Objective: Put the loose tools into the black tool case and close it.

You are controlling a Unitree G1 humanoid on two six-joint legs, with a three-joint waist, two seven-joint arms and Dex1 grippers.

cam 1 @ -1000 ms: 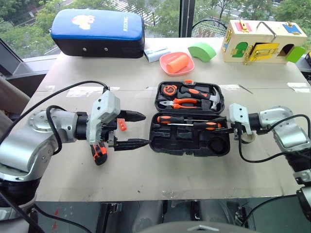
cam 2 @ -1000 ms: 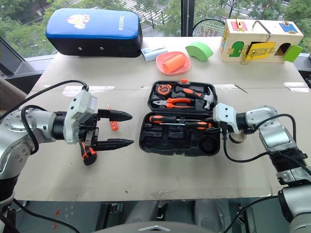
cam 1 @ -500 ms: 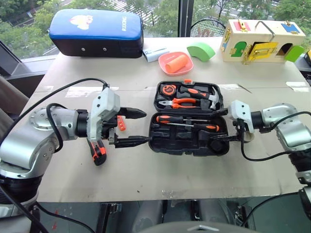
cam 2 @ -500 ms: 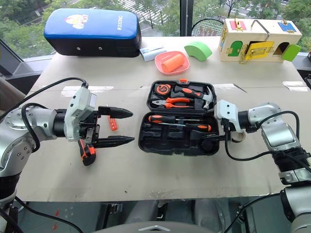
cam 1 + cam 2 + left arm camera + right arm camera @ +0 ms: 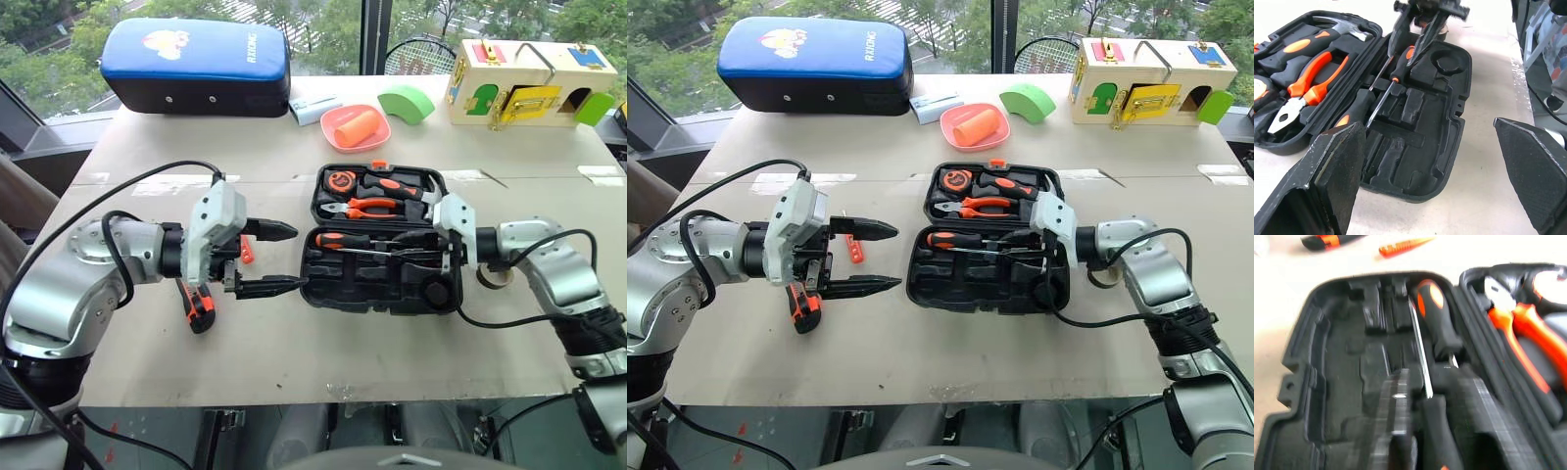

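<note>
The black tool case point(image 5: 380, 300) lies open mid-table. One orange-and-black screwdriver point(image 5: 345, 239) rests in its base. A second screwdriver point(image 5: 1409, 52) lies beside it, and my right gripper point(image 5: 1404, 48) is partly open with its tips down at that handle. My left gripper point(image 5: 294, 257) hangs open and empty just left of the case. Behind it lies the slim orange tester screwdriver point(image 5: 245, 251), and the utility knife point(image 5: 199, 302) lies below the wrist. A small tape roll point(image 5: 488, 278) sits right of the case, partly behind my right arm.
Hammer, pliers and tape measure fill the case lid point(image 5: 380, 192). At the back stand a blue padded case point(image 5: 196, 64), a pink dish point(image 5: 355, 127) with an orange cylinder, a green block point(image 5: 407, 101) and a wooden latch box point(image 5: 529, 83).
My right gripper opened wide, then partly closed, swinging left from beside the case to over the second screwdriver's handle. The left arm held still.
</note>
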